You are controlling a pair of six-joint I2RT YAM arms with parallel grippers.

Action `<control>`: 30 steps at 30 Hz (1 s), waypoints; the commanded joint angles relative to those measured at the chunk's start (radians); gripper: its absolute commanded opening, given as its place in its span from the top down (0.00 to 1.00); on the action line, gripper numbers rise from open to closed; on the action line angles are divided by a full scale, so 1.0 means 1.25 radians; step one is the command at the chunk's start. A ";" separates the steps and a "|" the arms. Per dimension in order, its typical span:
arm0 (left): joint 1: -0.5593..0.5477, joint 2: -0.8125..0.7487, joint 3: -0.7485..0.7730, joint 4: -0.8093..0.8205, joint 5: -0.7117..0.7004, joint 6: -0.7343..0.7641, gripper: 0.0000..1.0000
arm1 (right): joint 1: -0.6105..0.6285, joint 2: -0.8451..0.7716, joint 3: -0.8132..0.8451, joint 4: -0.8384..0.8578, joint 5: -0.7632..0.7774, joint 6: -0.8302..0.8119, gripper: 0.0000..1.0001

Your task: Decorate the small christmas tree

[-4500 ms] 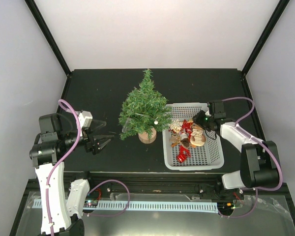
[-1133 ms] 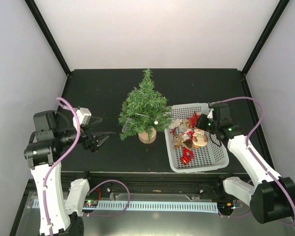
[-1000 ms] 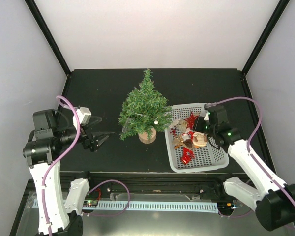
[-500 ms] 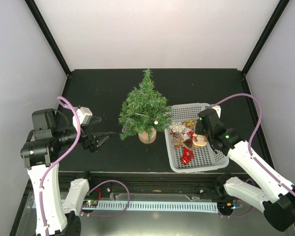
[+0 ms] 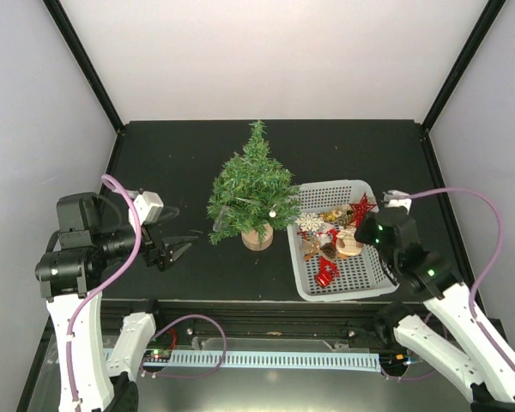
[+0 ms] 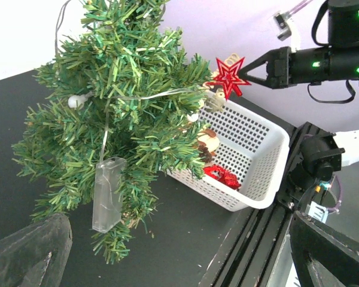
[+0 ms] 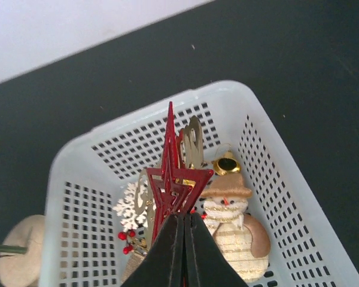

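So it can go onto the small christmas tree (image 5: 251, 193), right gripper (image 7: 183, 220) pinches the red star (image 6: 227, 78) above the basket (image 5: 360, 279); left gripper (image 5: 182, 249) idles, spread.

One tree (image 5: 253, 193), basket (image 5: 360, 273) — perhaps six ornaments (image 5: 349, 244)

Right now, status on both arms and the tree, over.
Right fingers shut on red star, held above white basket. Left fingers open, empty, facing small christmas tree. Tree upright, only a light string on it. Nothing between star and tree.
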 commanded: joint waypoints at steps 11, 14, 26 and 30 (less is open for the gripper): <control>-0.026 -0.016 0.006 -0.023 0.036 0.010 0.01 | 0.004 -0.328 -0.046 0.087 -0.157 0.017 0.99; -0.037 -0.007 0.014 -0.043 0.064 0.037 0.01 | 0.004 -0.378 -0.070 0.136 -0.229 -0.012 0.99; -0.190 0.050 0.073 -0.062 0.015 0.057 0.01 | 0.004 -0.443 -0.053 0.219 -0.493 -0.043 0.99; -0.205 0.070 0.097 -0.070 0.034 0.065 0.01 | 0.005 -0.425 -0.031 0.240 -0.595 -0.043 0.99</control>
